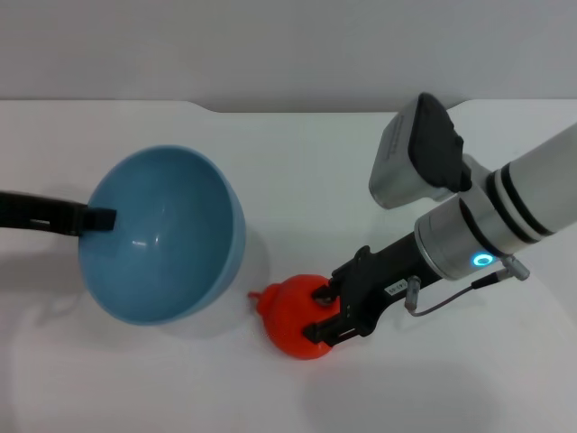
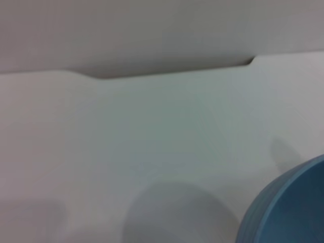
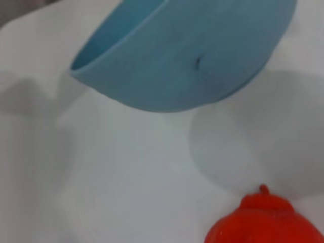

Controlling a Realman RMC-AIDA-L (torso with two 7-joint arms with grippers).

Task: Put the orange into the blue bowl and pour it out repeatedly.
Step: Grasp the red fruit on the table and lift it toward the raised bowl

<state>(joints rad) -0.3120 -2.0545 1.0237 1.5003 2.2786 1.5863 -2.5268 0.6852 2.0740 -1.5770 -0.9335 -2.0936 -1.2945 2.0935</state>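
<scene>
The blue bowl [image 1: 162, 234] hangs tilted above the table on the left, its opening facing up and to the left. My left gripper [image 1: 97, 219] is shut on its left rim. The bowl is empty. The red-orange orange [image 1: 288, 316] sits low at the table just right of the bowl's lower edge, with my right gripper [image 1: 323, 314] part open around its right side, one finger above and one below. The right wrist view shows the bowl's underside [image 3: 202, 55] raised over its shadow and the orange [image 3: 263, 223] close by. A part of the bowl's wall [image 2: 288, 212] shows in the left wrist view.
The white table [image 1: 297, 180] runs back to a grey wall, with a small step in its far edge [image 1: 207, 106]. The right arm's grey camera housing [image 1: 419, 153] stands above the table at the right.
</scene>
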